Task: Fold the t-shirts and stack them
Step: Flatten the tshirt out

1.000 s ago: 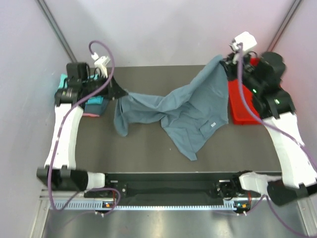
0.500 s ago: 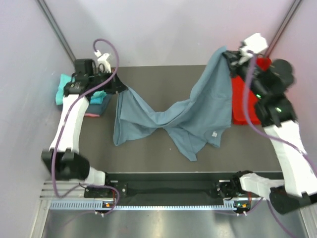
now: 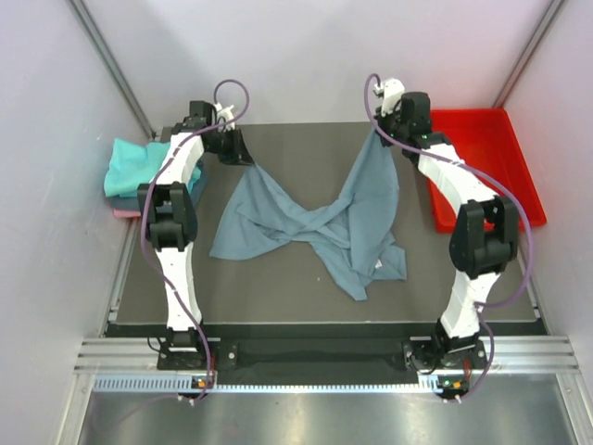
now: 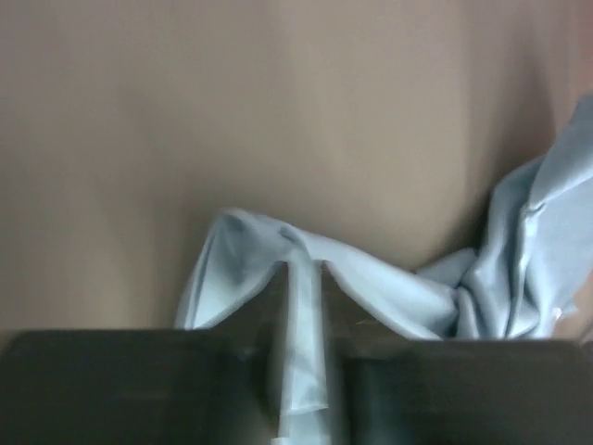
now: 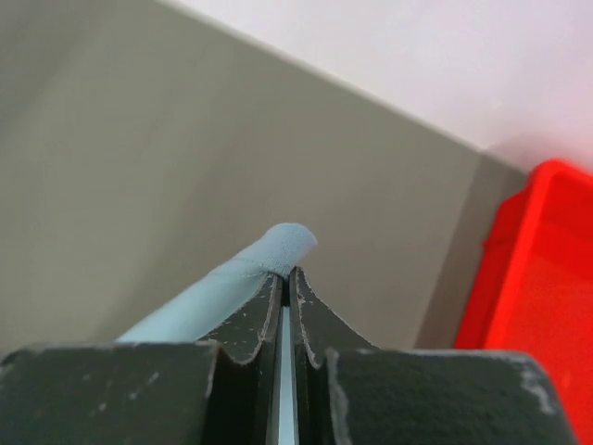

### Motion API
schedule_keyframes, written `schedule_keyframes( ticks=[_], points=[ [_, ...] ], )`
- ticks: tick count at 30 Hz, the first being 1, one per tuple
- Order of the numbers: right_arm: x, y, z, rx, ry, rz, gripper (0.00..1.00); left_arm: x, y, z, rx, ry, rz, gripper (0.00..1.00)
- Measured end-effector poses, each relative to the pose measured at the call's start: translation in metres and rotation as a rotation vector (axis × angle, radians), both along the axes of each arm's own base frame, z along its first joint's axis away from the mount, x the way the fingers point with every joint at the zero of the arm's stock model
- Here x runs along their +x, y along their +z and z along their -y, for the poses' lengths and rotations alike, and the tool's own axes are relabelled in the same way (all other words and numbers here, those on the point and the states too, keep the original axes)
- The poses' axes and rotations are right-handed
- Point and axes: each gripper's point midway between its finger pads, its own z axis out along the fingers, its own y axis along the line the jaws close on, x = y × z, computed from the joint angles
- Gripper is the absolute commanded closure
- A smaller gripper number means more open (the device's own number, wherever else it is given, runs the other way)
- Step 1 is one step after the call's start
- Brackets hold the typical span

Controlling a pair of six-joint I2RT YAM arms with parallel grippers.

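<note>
**While both arms hold it aloft, the grey-blue shirt hangs twisted beside the tray**

As I watch from the overhead camera, the grey-blue t-shirt (image 3: 315, 222) is strung between the two arms over the dark table (image 3: 278, 297), all of it on the left of the red tray (image 3: 491, 158). The right gripper (image 3: 380, 130) sits just beside the tray's far left corner, raised, with one edge of the shirt hanging straight down from it. On its wrist camera I see the jaws pressed together on a thin layer of the cloth, a rolled fold of it bulging over the fingertips. The left gripper (image 3: 238, 151) is well apart from the tray, across the table at about the same depth. Its wrist view is blurred, but I can make out a narrow gap with a strip of the shirt pinched in it.

Between the two grips the cloth sags and crosses over itself in a twist. Its lower part lies crumpled on the table, nearer to me than the tray's near edge, and the white neck label (image 3: 378, 267) shows there.

Farthest from the tray, at the opposite edge of the table, a teal t-shirt (image 3: 130, 167) rests on a dark blue one, with a pink t-shirt (image 3: 125, 212) beneath that.
</note>
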Motion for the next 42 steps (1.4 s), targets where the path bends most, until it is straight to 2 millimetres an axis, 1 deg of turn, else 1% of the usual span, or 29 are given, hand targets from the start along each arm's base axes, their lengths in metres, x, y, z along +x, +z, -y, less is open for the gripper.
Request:
schedule_keyframes(
  ticks=[1, 2, 4, 6, 7, 8, 11, 12, 13, 15, 18, 22, 25, 29, 34, 38, 42],
  points=[
    [0.011, 0.003, 0.0, 0.006, -0.012, 0.01, 1.0, 0.006, 0.004, 0.0, -0.001, 0.003, 0.018, 0.63],
    [0.017, 0.007, 0.001, 0.009, -0.02, 0.02, 1.0, 0.011, 0.009, -0.001, -0.002, 0.01, 0.033, 0.58],
    [0.031, 0.018, 0.002, 0.025, -0.033, 0.045, 1.0, 0.012, 0.014, -0.004, -0.003, 0.023, 0.04, 0.56],
    [0.036, 0.028, 0.0, 0.041, -0.038, 0.062, 1.0, 0.009, 0.012, -0.012, 0.007, 0.049, 0.026, 0.53],
    [0.037, 0.03, 0.0, 0.048, -0.04, 0.066, 1.0, 0.002, 0.009, -0.016, 0.01, 0.064, 0.002, 0.52],
    [0.037, 0.031, -0.001, 0.056, -0.042, 0.066, 1.0, -0.009, 0.002, -0.021, 0.014, 0.088, -0.036, 0.52],
    [0.036, 0.031, -0.004, 0.073, -0.044, 0.054, 1.0, -0.051, -0.014, -0.038, 0.011, 0.153, -0.174, 0.54],
    [0.035, 0.03, -0.005, 0.077, -0.045, 0.048, 1.0, -0.061, -0.019, -0.041, 0.01, 0.169, -0.208, 0.55],
    [0.034, 0.029, -0.005, 0.079, -0.045, 0.045, 1.0, -0.07, -0.023, -0.047, 0.012, 0.191, -0.245, 0.55],
    [0.033, 0.026, -0.007, 0.081, -0.042, 0.034, 1.0, -0.077, -0.03, -0.054, 0.016, 0.222, -0.286, 0.57],
    [0.03, 0.023, -0.011, 0.083, -0.035, 0.018, 1.0, -0.082, -0.035, -0.057, 0.016, 0.25, -0.322, 0.58],
    [0.028, 0.019, -0.011, 0.081, -0.032, 0.005, 1.0, -0.083, -0.036, -0.055, 0.008, 0.262, -0.335, 0.6],
    [0.027, 0.018, -0.011, 0.081, -0.032, 0.003, 1.0, -0.083, -0.04, -0.053, 0.005, 0.266, -0.352, 0.61],
    [0.027, 0.016, -0.011, 0.08, -0.032, -0.001, 1.0, -0.087, -0.055, -0.052, 0.002, 0.273, -0.399, 0.62],
    [0.027, 0.016, -0.011, 0.082, -0.033, -0.001, 1.0, -0.102, -0.074, -0.051, 0.003, 0.278, -0.467, 0.62],
    [0.027, 0.016, -0.011, 0.081, -0.032, -0.001, 1.0, -0.104, -0.082, -0.049, 0.002, 0.279, -0.49, 0.62],
    [0.027, 0.016, -0.011, 0.081, -0.032, 0.0, 1.0, -0.105, -0.085, -0.047, 0.002, 0.278, -0.499, 0.62]
  ],
)
